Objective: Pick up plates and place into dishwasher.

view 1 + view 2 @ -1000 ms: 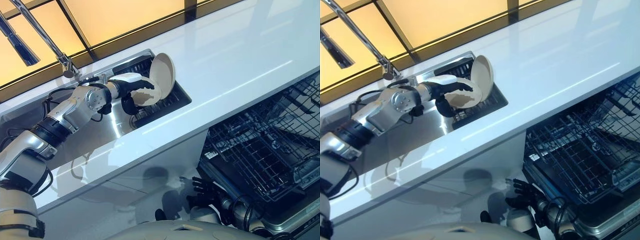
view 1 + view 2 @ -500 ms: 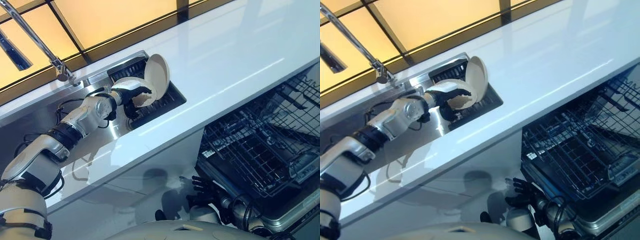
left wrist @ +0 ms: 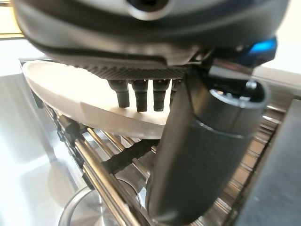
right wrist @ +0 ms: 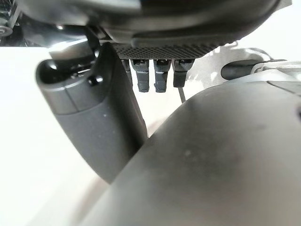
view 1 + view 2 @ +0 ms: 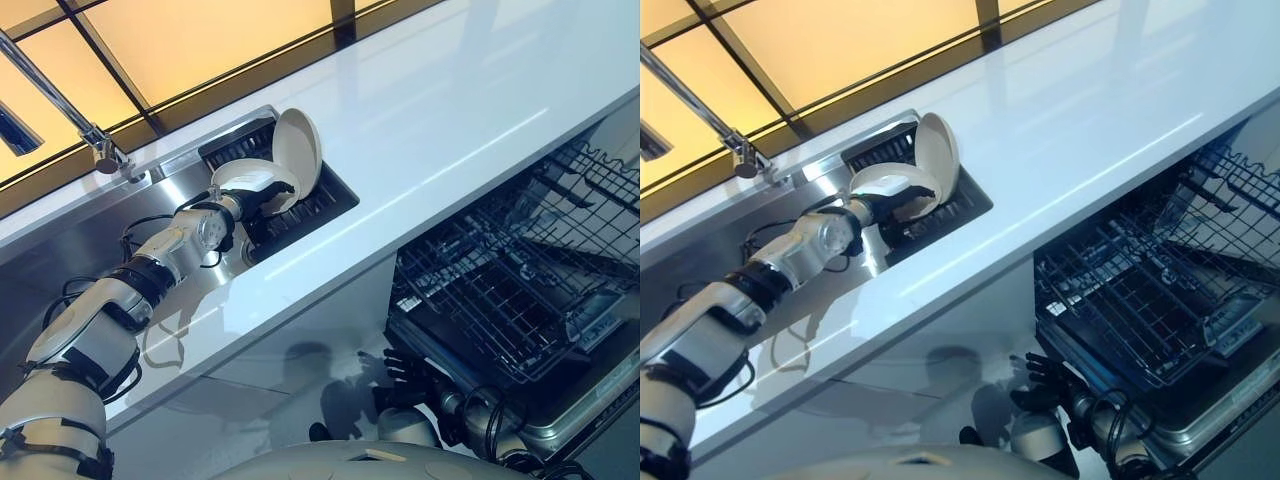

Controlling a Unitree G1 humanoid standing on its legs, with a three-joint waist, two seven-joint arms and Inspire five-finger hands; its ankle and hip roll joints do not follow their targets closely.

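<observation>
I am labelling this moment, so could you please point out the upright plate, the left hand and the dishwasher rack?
upright plate [image 5: 298, 145], left eye view, middle of its pale face.
left hand [image 5: 262, 196], left eye view, on its dark palm by the lower plate.
dishwasher rack [image 5: 500, 290], left eye view, on the wire grid of the pulled-out basket.

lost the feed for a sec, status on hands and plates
Left hand closed on front cream round plate in black sink rack. Second plate upright behind. Right hand low, open, by open dishwasher rack.
</observation>
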